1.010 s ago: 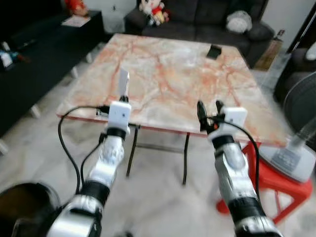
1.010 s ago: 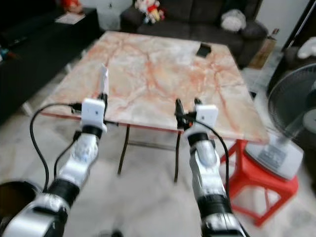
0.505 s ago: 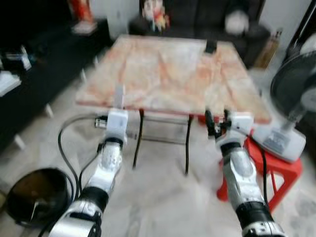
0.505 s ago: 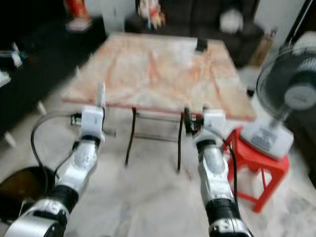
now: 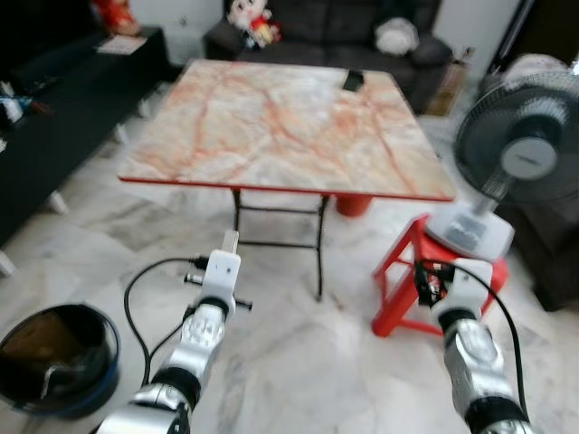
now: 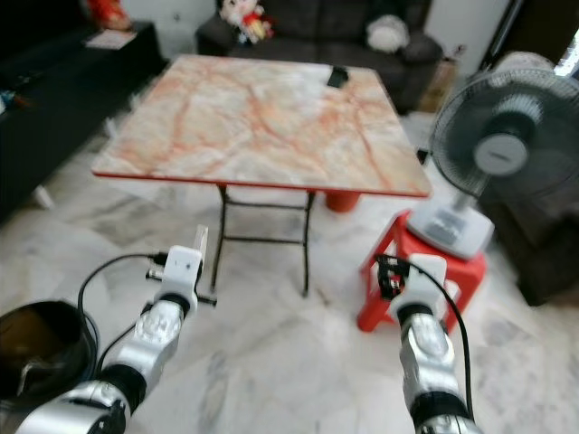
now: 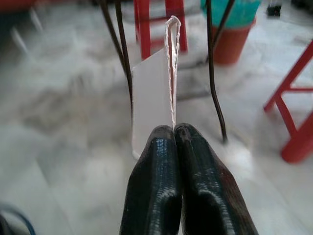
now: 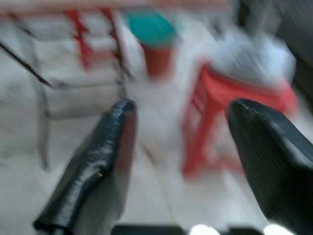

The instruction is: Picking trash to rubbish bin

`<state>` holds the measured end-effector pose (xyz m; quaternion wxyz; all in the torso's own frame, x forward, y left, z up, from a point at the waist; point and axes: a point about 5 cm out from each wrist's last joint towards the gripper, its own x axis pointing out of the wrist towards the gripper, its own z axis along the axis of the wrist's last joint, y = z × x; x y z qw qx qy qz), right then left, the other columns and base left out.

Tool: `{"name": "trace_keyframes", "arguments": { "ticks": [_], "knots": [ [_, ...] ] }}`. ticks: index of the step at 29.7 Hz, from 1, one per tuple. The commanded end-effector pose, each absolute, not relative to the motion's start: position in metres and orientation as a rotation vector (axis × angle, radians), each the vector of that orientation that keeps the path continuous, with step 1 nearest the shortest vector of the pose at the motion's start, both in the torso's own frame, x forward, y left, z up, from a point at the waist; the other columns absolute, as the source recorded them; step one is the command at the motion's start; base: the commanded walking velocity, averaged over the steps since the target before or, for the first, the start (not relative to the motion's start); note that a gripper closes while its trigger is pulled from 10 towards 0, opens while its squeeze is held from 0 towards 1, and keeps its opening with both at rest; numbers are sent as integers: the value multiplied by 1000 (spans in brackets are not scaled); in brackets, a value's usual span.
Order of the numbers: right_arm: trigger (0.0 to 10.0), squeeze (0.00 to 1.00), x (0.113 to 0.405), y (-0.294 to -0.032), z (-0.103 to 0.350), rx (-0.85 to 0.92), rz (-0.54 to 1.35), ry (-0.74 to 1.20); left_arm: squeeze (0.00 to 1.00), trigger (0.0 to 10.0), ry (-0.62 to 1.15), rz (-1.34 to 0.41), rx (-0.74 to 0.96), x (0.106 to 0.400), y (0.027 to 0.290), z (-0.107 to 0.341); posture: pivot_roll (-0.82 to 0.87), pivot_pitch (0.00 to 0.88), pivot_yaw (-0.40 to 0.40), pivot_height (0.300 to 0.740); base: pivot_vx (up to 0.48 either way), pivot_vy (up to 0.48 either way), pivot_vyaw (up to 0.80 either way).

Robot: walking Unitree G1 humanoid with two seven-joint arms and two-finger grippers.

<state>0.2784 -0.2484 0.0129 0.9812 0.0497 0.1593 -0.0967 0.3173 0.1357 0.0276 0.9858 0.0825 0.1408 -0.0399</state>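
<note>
A flat white wrapper (image 7: 152,98) stands upright between the closed fingers of my left gripper (image 7: 173,128). In the eye views that gripper (image 5: 230,246) hangs low over the marble floor, in front of the table, with the wrapper (image 5: 232,240) sticking up from it. The black rubbish bin (image 5: 60,308) with a blue wall sits on the floor at my lower left, a little left of the left arm. My right gripper (image 5: 424,275) hovers by the red stool, open, nothing between its fingers (image 8: 117,132).
A marble-topped folding table (image 5: 289,117) stands ahead with a small dark object (image 5: 353,80) at its far side. A white fan (image 5: 525,158) and red stool (image 5: 403,271) are at the right. A dark cabinet (image 5: 54,99) runs along the left, a sofa (image 5: 326,27) behind.
The whole view has pulled back from the table, and the bin now shows more fully at lower left. Both arms now sit lower, over the floor. The left gripper still holds the wrapper.
</note>
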Motion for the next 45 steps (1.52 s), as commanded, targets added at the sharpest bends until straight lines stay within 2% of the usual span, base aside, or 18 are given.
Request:
{"name": "trace_keyframes", "arguments": {
  "ticks": [1,4,8,13,15,20,32,45],
  "knots": [
    [10000,0,246,-265,-16,139,-297,483,0,10000,485,-64,140,287,141,-10,-135,42,-87,740,0,0,0],
    [10000,0,223,-269,-34,145,-336,585,0,10000,558,-66,150,273,144,-24,-134,43,-88,740,0,0,0],
    [10000,0,171,-270,-67,171,-409,788,0,10000,683,-84,167,245,145,-48,-123,48,-91,740,0,0,0],
    [10000,0,145,-264,-81,198,-440,866,0,10000,804,-58,150,220,150,-66,-133,50,-75,740,0,0,0],
    [10000,0,141,-263,-83,197,-445,879,0,10000,874,-37,139,205,153,-75,-136,52,-73,740,0,0,0],
    [10000,0,143,-262,-82,175,-422,889,0,10000,922,-7,109,193,158,-82,-136,51,-71,740,0,0,320],
    [10000,0,162,-259,-76,155,-386,859,0,10000,936,4,96,188,159,-84,-122,45,-84,740,0,0,800],
    [10000,0,154,-258,-79,142,-377,879,0,10000,920,6,104,191,157,-83,-129,34,-89,740,0,0,800]
  ]
}}
